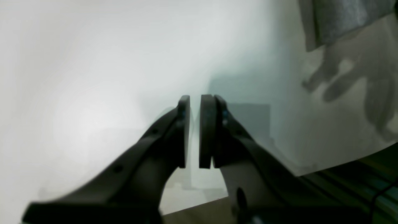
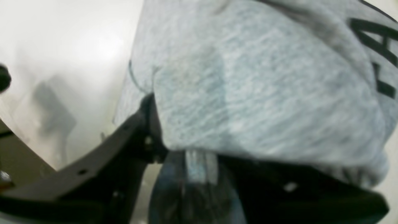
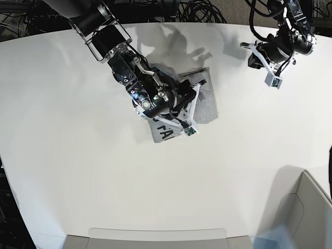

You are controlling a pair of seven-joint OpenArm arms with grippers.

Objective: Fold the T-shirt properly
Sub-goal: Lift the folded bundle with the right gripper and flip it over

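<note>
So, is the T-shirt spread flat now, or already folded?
Partly folded: the T-shirt lies as a compact bundle under the right gripper, with some lettering showing at its near edge. How neat the fold is, cannot tell.

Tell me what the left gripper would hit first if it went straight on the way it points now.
Probably just the bare white table. The left gripper points at empty surface; the T-shirt lies off to the side, though depth is unclear.

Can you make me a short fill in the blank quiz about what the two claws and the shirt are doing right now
1. The right claw is shut on the ____.
2. The left claw holds ____, its jaws slightly apart over the bare table.
3. The lettering on the T-shirt is ____ in colour.
4. In the base view the T-shirt lies ____ the right claw.

Missing words: T-shirt; nothing; black; under
</note>
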